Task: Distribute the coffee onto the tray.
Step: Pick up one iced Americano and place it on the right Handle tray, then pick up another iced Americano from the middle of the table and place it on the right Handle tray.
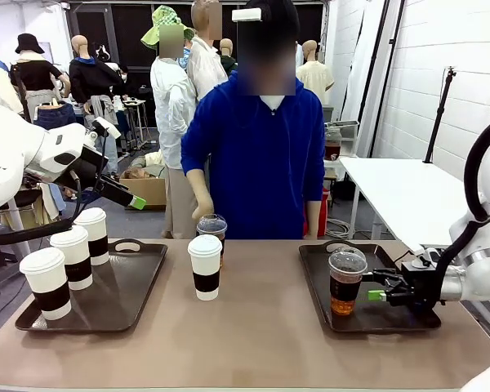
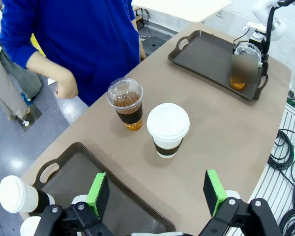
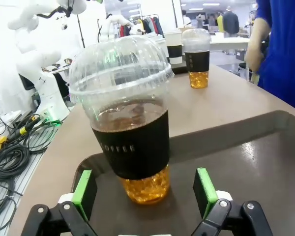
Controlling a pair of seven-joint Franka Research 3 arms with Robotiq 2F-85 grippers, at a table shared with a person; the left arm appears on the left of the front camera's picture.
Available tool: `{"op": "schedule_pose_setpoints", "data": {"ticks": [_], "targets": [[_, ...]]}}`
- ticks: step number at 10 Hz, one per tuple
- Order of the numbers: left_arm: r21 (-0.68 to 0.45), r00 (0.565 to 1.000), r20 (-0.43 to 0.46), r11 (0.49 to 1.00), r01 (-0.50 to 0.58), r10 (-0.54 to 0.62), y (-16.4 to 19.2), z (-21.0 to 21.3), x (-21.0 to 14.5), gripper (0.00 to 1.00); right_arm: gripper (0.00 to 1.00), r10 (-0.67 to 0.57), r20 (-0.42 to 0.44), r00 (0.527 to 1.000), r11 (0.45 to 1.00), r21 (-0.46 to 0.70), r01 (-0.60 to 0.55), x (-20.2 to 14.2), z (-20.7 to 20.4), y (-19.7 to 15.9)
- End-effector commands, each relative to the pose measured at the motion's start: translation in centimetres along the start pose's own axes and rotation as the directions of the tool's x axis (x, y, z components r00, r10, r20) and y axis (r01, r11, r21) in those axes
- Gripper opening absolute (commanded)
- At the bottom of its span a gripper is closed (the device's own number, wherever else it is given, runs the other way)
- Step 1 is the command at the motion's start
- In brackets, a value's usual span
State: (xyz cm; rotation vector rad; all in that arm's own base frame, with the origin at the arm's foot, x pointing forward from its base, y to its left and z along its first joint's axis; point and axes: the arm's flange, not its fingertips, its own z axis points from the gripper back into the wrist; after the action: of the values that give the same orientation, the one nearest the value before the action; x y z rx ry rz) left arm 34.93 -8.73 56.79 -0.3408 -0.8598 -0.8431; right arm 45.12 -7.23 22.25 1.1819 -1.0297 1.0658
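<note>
On my far left, three paper cups [image 1: 72, 257] stand in a row on the left tray [image 1: 139, 278], each white with a white lid and a dark brown sleeve. My left gripper [image 1: 135, 200] hangs in the air above that tray's far edge, apart from all of them. In its wrist view the left gripper [image 2: 156, 191] has its green pads spread wide with nothing between them.

Near the middle of the bare table stands a fourth paper cup [image 1: 205, 267] of the same look. Just behind it is a clear plastic cup [image 1: 211, 229] with a domed lid, a dark sleeve and brown drink. The person's hand [image 1: 202, 200] hangs just above and beside that clear cup. From the left wrist view both cups sit well ahead of the pads.

On the right tray [image 1: 318, 286] the second clear cup [image 1: 346, 282] stands upright near the front-left corner, amber drink showing below its sleeve. My right gripper [image 1: 378, 295] lies low, level with it, on its right side. It is spread wide, and the cup [image 3: 132, 132] sits just ahead of the pads, with neither one touching it.
</note>
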Motion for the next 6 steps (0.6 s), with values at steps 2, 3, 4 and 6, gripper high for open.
{"op": "schedule_pose_setpoints", "data": {"ticks": [2, 3, 4, 6], "targets": [[-0.005, 1.000, 0.004, 1.000, -0.004, 0.004, 0.14, 0.03, -0.09, 1.00, 1.00, -0.049, 0.008, 0.999, 0.999, -0.016, 0.049, -0.40, 1.32, 1.13], [-0.005, 1.000, 0.004, 1.000, -0.004, 0.004, 0.14, 0.03, -0.09, 1.00, 1.00, -0.068, -0.013, 0.998, 0.997, -0.025, 0.068, -0.45, 1.30, 0.99], [-0.005, 1.000, 0.004, 1.000, -0.004, 0.004, 0.14, 0.03, -0.09, 1.00, 1.00, -0.016, 0.008, 1.000, 1.000, -0.026, 0.016, -0.48, 1.23, 0.44], [-0.005, 1.000, 0.004, 1.000, -0.004, 0.004, 0.14, 0.03, -0.09, 1.00, 1.00, -0.016, 0.008, 1.000, 1.000, -0.026, 0.016, -0.48, 1.23, 0.44]]}}
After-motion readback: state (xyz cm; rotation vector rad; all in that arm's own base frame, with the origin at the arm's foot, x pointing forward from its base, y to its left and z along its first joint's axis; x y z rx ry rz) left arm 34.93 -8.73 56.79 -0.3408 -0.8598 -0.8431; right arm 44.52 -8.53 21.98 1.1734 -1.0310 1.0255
